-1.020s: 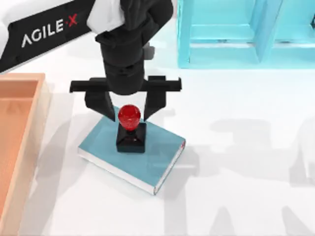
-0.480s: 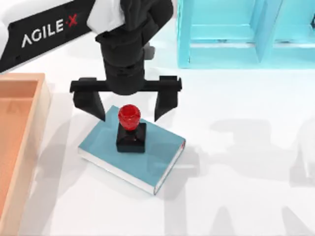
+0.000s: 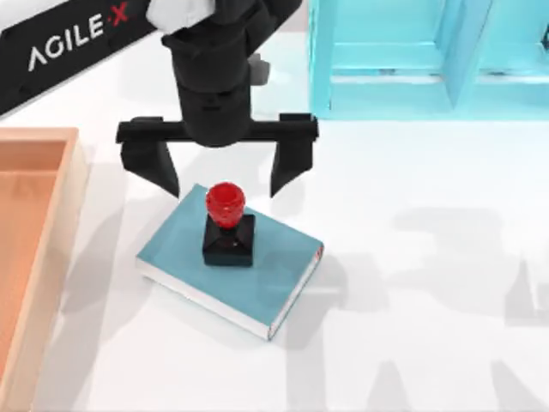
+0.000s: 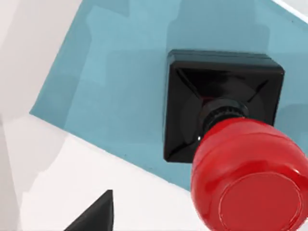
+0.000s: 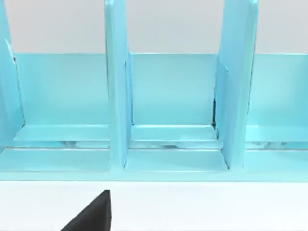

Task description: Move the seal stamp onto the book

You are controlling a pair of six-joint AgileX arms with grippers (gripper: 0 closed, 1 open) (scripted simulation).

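Left tool (image 3: 218, 176): hovering above the seal stamp (image 3: 227, 227), fingers spread wide, gripping nothing. Seal stamp: standing upright on the book (image 3: 266, 275), which is lying on the white tabletop (image 3: 429, 326).

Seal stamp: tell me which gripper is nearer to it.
Left. The left gripper hangs open just above the seal stamp, which stands on the book. The right gripper's fingertip faces the light-blue shelf, away from the stamp.

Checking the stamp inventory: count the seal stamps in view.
1: the seal stamp stands upright on the book, below the open left gripper.
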